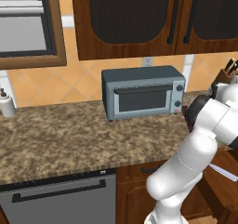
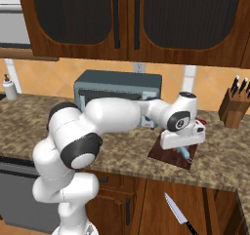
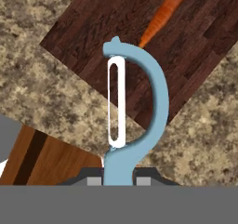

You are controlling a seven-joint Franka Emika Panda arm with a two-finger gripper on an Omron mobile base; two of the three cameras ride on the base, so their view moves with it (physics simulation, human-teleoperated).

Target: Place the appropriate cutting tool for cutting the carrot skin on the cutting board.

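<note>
Your fingers (image 3: 119, 180) are clamped on the peeler (image 3: 139, 107) (blade end forward), its long axis reaching over the cutting board (image 3: 93, 37) edge toward the carrot (image 3: 162, 16).

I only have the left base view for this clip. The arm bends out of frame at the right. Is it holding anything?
Observer: Yes. The hand view shows the fingers shut on the pale blue peeler.
Operator: Is it over the board?
Observer: It hangs above the cutting board, its head over the board's edge.
Operator: And the carrot?
Observer: The carrot lies on the board, beyond the peeler's tip.
</note>
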